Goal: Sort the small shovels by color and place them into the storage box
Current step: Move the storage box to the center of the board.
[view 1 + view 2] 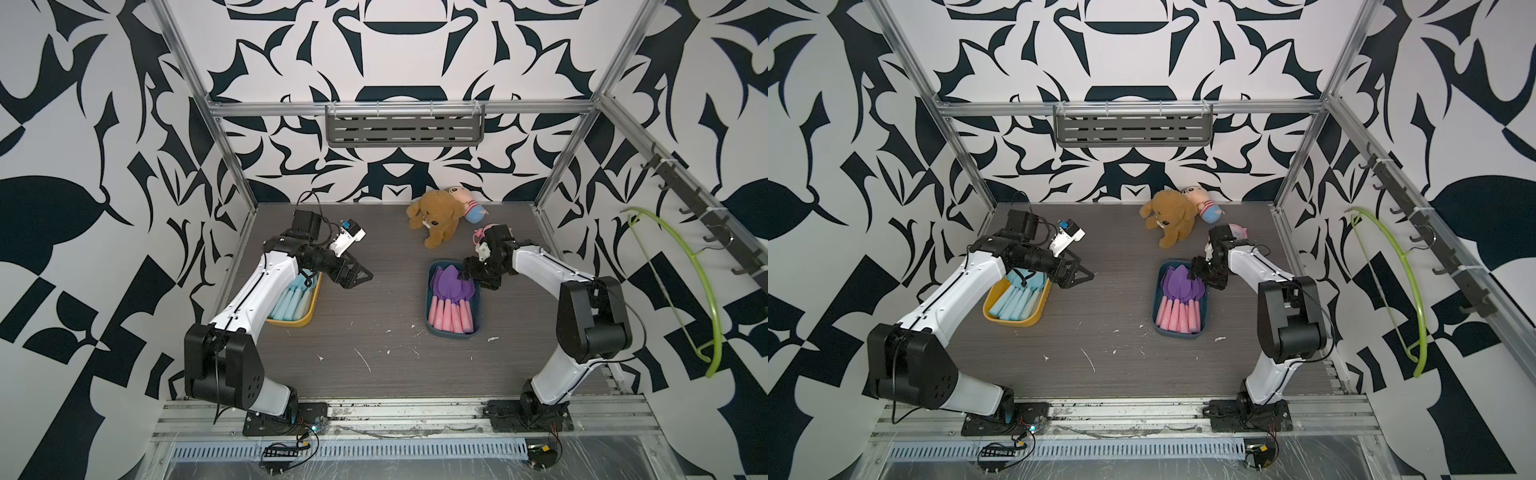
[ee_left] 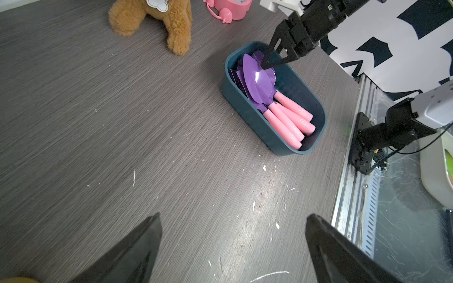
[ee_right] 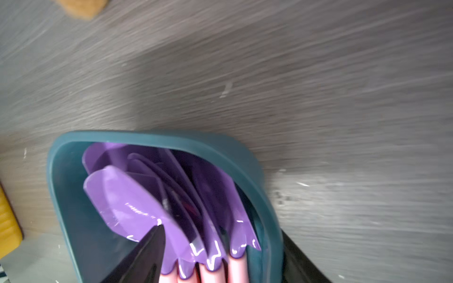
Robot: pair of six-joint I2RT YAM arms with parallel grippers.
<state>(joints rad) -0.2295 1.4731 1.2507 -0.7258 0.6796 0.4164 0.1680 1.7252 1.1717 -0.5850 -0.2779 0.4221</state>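
Note:
Several purple-bladed, pink-handled small shovels (image 1: 453, 286) (image 1: 1181, 282) (image 2: 259, 80) (image 3: 127, 203) lie in a dark teal storage box (image 1: 453, 334) (image 1: 1177, 334) (image 2: 245, 105) (image 3: 157, 137). Several light blue shovels (image 1: 291, 303) (image 1: 1015, 303) fill a yellow box (image 1: 297, 322) (image 1: 1017, 322), partly hidden under my left arm. My right gripper (image 1: 465, 276) (image 1: 1196, 272) (image 3: 221, 229) is open at the teal box's far end, one finger on a purple blade, the other outside the wall. My left gripper (image 1: 361, 276) (image 1: 1084, 276) (image 2: 232, 216) hangs open and empty over bare table beside the yellow box.
A brown plush dog (image 1: 436, 218) (image 2: 152, 22), a striped doll (image 1: 469, 203) and a pink toy (image 2: 230, 7) lie at the back of the table. A grey shelf (image 1: 405, 126) hangs on the back wall and a green hanger (image 1: 706, 291) on the right wall.

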